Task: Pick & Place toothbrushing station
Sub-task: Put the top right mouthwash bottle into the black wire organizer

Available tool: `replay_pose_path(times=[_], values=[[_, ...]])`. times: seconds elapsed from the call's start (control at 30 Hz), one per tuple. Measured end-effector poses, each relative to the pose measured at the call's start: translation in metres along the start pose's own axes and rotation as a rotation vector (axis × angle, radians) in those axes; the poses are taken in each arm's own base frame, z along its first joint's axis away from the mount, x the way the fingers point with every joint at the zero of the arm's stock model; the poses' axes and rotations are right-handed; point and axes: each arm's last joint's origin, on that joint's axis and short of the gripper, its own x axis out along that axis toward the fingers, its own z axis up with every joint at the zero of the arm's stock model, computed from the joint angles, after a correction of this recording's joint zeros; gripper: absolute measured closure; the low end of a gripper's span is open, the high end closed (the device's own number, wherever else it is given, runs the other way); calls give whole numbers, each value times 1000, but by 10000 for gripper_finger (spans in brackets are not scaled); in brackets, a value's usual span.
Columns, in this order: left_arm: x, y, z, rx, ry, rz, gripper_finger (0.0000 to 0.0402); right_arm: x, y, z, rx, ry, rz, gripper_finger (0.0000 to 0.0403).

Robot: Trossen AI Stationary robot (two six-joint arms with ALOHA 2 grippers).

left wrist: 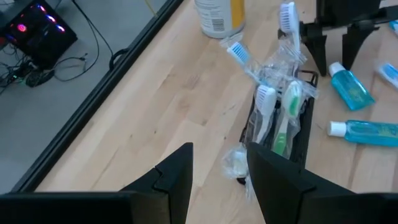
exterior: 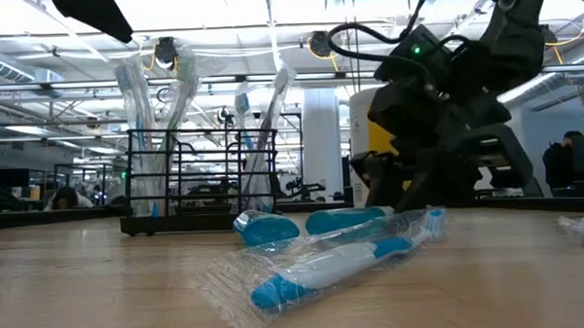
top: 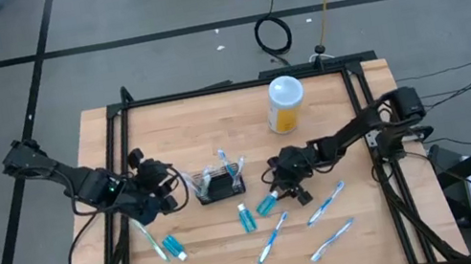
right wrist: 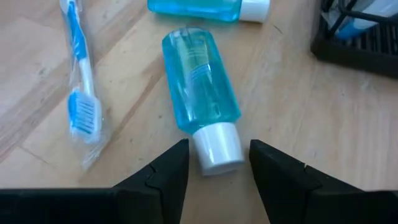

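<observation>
The black wire-mesh basket [top: 218, 189] stands upright near the middle of the wooden desk [top: 187, 131] in the high view, with several wrapped toothbrushes [top: 226, 166] leaning out of its top.

The left gripper [top: 164, 191] sits just left of the basket; in the left wrist view its jaws stand apart with nothing between them, aimed at the near end of the basket [left wrist: 286, 140], where white-and-green brush heads [left wrist: 266, 102] poke up in crinkled plastic.

The right gripper [top: 276, 183] sits right of the basket, low over a teal bottle [top: 268, 204] lying on the desk. The right wrist view shows its jaws open, one on each side of that bottle's white cap [right wrist: 216, 147], not closed on it. A second teal bottle [right wrist: 205, 6] lies near the upper edge of that frame, and a wrapped blue-and-white toothbrush [right wrist: 81, 81] lies at the left.

In the high view another bottle [top: 246, 217] lies below the basket, and three wrapped toothbrushes [top: 272, 239] are spread across the lower right of the desk. At the lower left lie one more toothbrush [top: 149, 238] and a bottle [top: 174, 249].

A white-lidded canister with a yellow label [top: 285, 104] stands in the upper right part of the desk.
</observation>
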Motion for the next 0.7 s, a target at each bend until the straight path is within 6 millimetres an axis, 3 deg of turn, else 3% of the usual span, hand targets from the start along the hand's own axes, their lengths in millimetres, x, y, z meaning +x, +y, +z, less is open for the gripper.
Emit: replay_pose_path(times=[0.3,0.6,0.7], values=[[4,3,3,-32,2,19,243,4,-3,-3,-15,-30,32,239],[4,3,3,-26,9,15,243,3,-3,-1,30,-36,25,313],[4,3,3,-8,15,8,243,3,-3,-1,25,-43,15,314]])
